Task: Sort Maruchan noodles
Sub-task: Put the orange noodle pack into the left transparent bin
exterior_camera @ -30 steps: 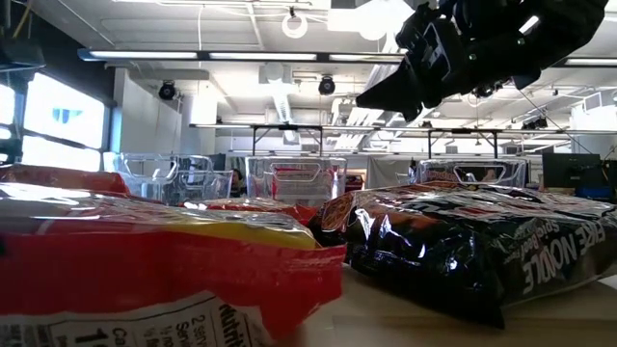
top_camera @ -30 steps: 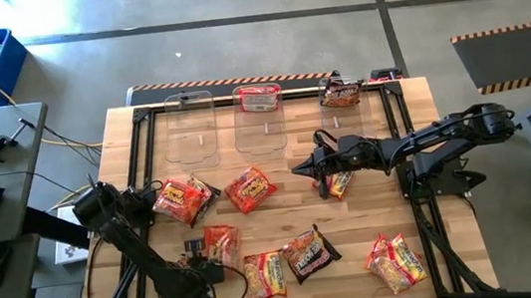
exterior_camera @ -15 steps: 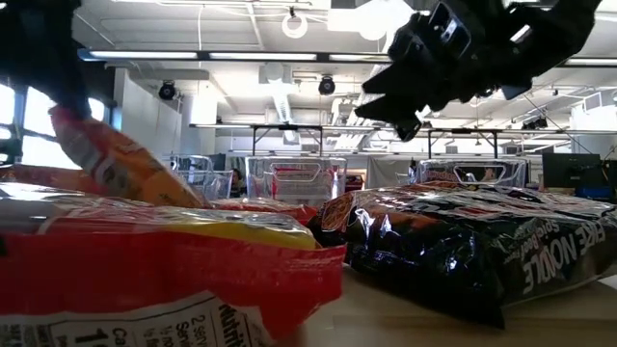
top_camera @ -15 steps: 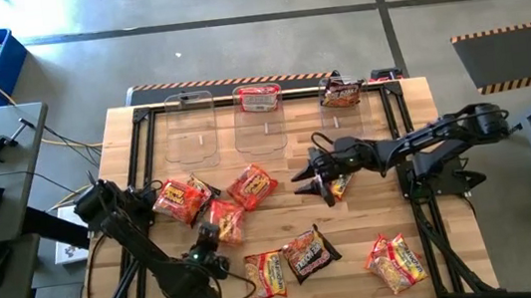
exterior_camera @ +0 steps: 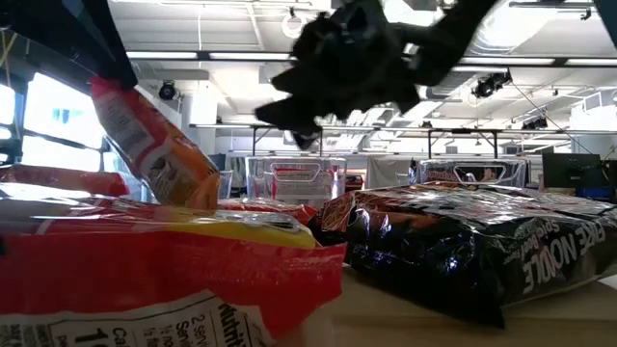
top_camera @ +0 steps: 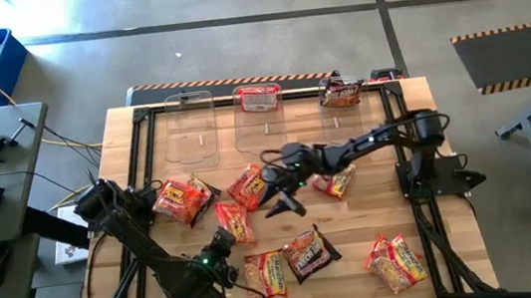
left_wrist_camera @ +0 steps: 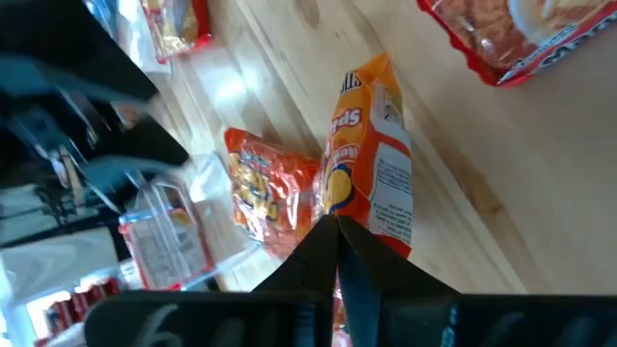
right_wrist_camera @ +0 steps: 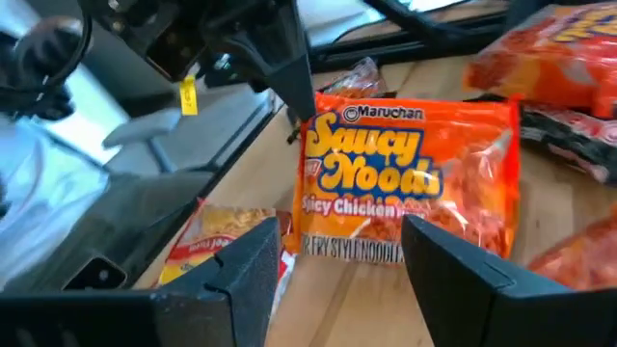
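Observation:
My left gripper point(top_camera: 224, 240) is shut on an orange Maruchan noodles packet point(top_camera: 234, 223), raised above the near-left part of the table; the low view shows that packet point(exterior_camera: 154, 145) tilted. My right gripper point(top_camera: 272, 186) reaches in from the right at mid-table, open, fingers pointing at the orange packet point(right_wrist_camera: 405, 178) without touching it. Other packets lie flat: an orange-yellow pair point(top_camera: 183, 198), an orange one point(top_camera: 250, 186), one under the right arm point(top_camera: 335, 182), and a dark one point(top_camera: 310, 254) near the front. My left gripper pinches the orange packet by its end seam point(left_wrist_camera: 339, 204), near a corner point(right_wrist_camera: 303, 127), between its two fingers. The fingers come from above and the near left. The packet hangs tilted below them; whether its lower edge is off the table I cannot tell.
Three clear bins stand along the far edge: the left one point(top_camera: 191, 127) bare, the middle one point(top_camera: 258, 100) and the right one point(top_camera: 342, 90) each with a packet. More packets lie at the front point(top_camera: 265, 274) and front right point(top_camera: 394, 261). A black frame rail point(top_camera: 147, 162) borders the table.
My left gripper has lifted the orange packet off the near-left of the table and carried it up and a little toward the far edge; the packet now hangs tilted. My right gripper has opened and swung toward the table's left edge, away from the packet at mid-right, toward the lifted packet.

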